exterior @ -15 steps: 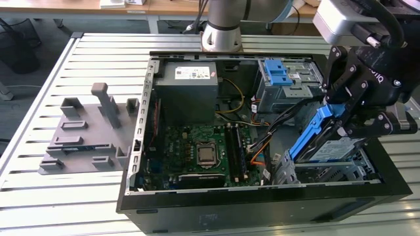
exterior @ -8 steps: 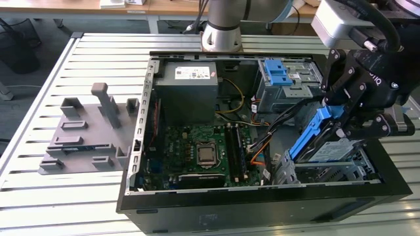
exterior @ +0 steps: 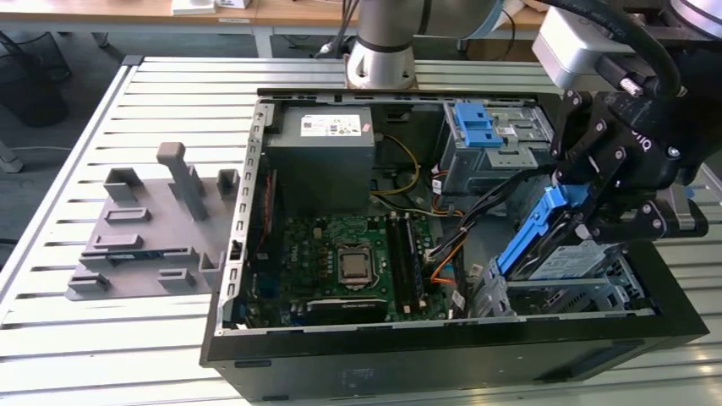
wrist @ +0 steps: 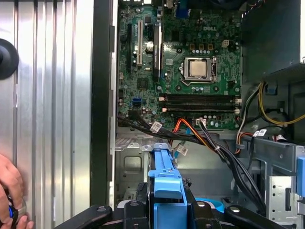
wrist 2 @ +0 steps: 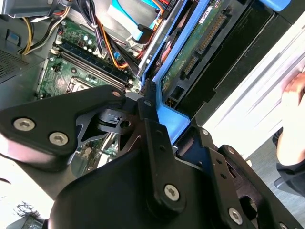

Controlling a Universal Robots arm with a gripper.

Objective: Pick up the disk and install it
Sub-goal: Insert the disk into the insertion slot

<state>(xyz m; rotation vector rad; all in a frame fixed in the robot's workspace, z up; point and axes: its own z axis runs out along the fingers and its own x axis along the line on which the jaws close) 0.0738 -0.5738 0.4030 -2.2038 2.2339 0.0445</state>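
One disk (exterior: 542,241) sits in the lower right of the exterior view. It is steeply tilted, with its blue frame edge raised toward the upper left and its lower end resting in the silver drive cage (exterior: 598,292), at the lower right corner of the open computer case (exterior: 451,351). The black jaws come down on it from the upper right of that frame and pinch it by the blue frame. In the first wrist view the blue frame (wrist: 166,188) stands squeezed between the two dark fingers (wrist: 209,212). In the second wrist view the same blue plastic (wrist 2: 167,121) is wedged against a finger, with the disk's green circuit board and connector facing the camera. The robot arm's base (exterior: 378,59) stands on the ribbed metal worktop (exterior: 169,93) at the top centre of the exterior view, just behind the case. Inside the case, the green motherboard (exterior: 344,262) fills the lower middle. The grey power-supply box (exterior: 321,156) with a white sticker lies above it, and a blue latch on a silver cage (exterior: 483,127) sits at the upper right. Black, orange and yellow cables (exterior: 451,237) run between the motherboard and the drive cage, close beside the disk. A grey moulded fixture (exterior: 147,228) rests on the worktop at the left, right beside the case. In the first wrist view, a person's hand (wrist: 10,191) lies on the worktop beside the case wall.
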